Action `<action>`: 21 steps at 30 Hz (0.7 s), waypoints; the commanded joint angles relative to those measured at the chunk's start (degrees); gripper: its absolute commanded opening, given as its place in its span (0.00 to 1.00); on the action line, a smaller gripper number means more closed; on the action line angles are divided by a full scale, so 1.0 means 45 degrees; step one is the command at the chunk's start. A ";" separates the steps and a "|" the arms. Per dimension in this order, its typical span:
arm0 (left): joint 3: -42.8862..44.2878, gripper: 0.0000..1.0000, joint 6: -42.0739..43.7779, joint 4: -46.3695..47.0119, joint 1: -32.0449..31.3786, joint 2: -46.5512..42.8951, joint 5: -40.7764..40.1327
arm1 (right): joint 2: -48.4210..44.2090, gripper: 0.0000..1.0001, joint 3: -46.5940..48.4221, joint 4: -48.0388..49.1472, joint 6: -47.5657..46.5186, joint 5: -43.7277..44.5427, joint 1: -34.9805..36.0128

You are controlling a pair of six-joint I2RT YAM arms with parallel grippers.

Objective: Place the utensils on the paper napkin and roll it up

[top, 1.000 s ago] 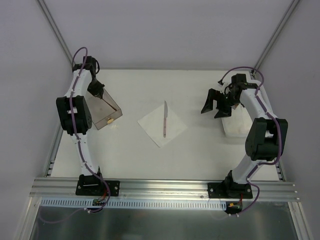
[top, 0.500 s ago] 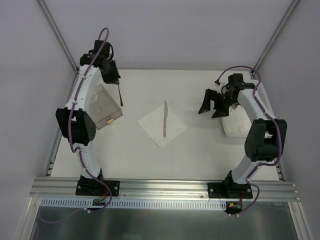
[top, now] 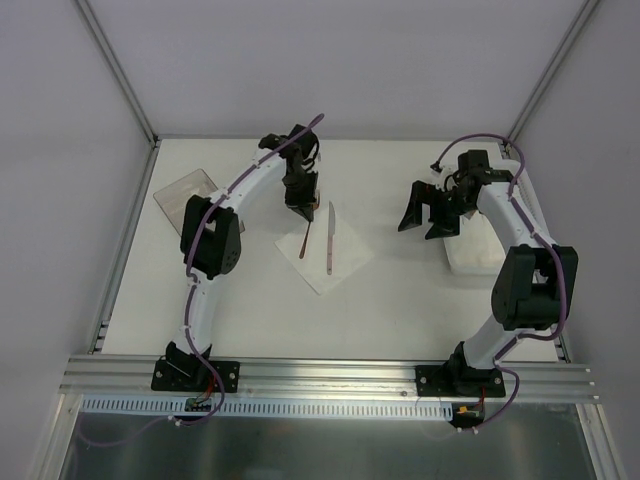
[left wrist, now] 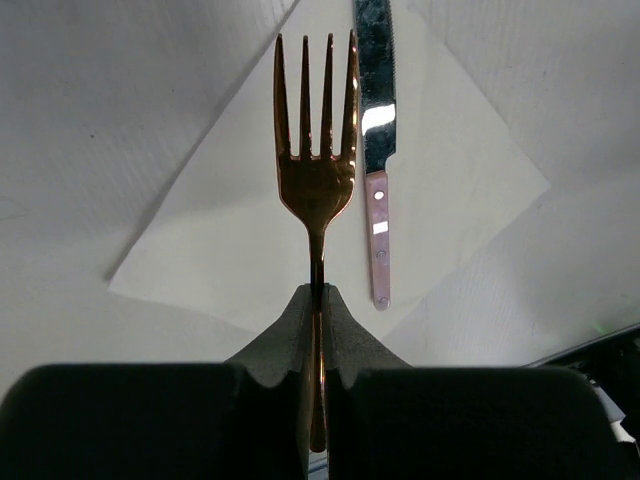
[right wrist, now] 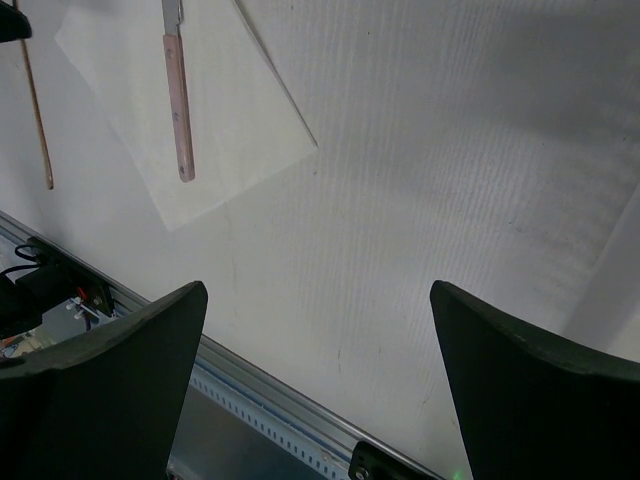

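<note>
A white paper napkin [top: 345, 262] lies as a diamond in the middle of the table, with a copper-handled knife [top: 329, 240] lying along it. My left gripper [top: 302, 212] hovers over the napkin's left part, shut on the handle of a copper fork [top: 303, 243]. In the left wrist view the fork [left wrist: 316, 170] points away from the gripper [left wrist: 318, 300], tines over the napkin [left wrist: 250, 250], parallel to the knife [left wrist: 376, 200] and just left of it. My right gripper [top: 425, 215] hangs open and holds nothing, to the right of the napkin; its wrist view shows the gripper [right wrist: 318, 292] above bare table.
A clear plastic box [top: 185, 190] sits at the back left. A white basket [top: 478, 255] stands at the right, under the right arm. The right wrist view also catches the napkin [right wrist: 235, 120], the knife [right wrist: 178, 100] and the fork's handle [right wrist: 35, 110], with the metal front rail [right wrist: 260, 400] below.
My left arm has swung from the clear box at the left to above the napkin, carrying the fork with it. The right gripper has barely shifted.
</note>
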 commanded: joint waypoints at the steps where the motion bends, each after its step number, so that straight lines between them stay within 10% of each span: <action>1: 0.0630 0.00 -0.1220 -0.0505 -0.0495 0.0176 -0.0005 | -0.0779 0.99 -0.0038 0.0006 -0.0172 0.0133 -0.0010; 21: 0.2096 0.00 -0.1983 -0.0095 -0.0947 0.2227 -0.1080 | -0.0915 0.99 -0.0195 0.0045 -0.0231 0.0191 -0.0322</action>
